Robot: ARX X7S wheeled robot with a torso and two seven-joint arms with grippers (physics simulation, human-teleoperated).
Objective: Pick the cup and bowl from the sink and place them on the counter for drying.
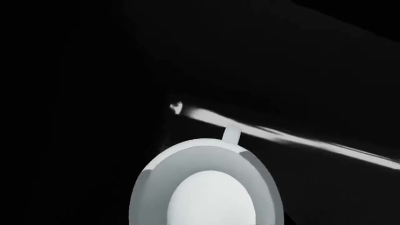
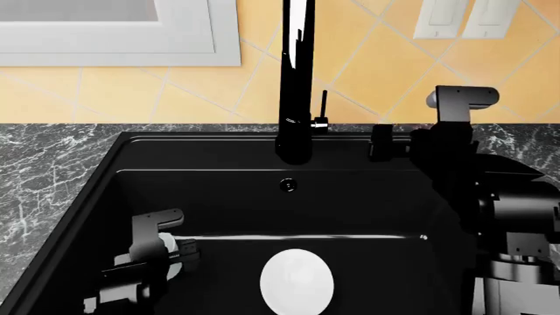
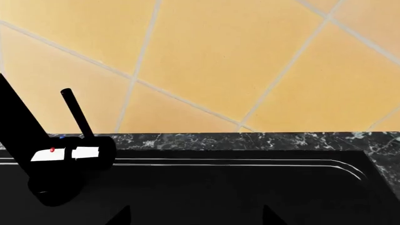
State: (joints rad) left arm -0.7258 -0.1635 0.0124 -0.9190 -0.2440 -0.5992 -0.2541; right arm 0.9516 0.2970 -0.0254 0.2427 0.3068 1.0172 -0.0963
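The white cup fills the left wrist view right at the jaws, seen into its open top. In the head view the cup sits low at the left of the black sink, with my left gripper around it. Its dark fingers are lost against the black basin, so their grip does not show. The white bowl lies flat on the sink floor to the right of that gripper. My right gripper is open and holds nothing, hovering at the sink's back right rim. The marble counter borders the sink.
A tall black faucet with a thin lever rises at the middle of the sink's back rim, left of the right gripper. An overflow hole is in the back wall. Orange wall tiles, a white window frame and switch plates stand behind.
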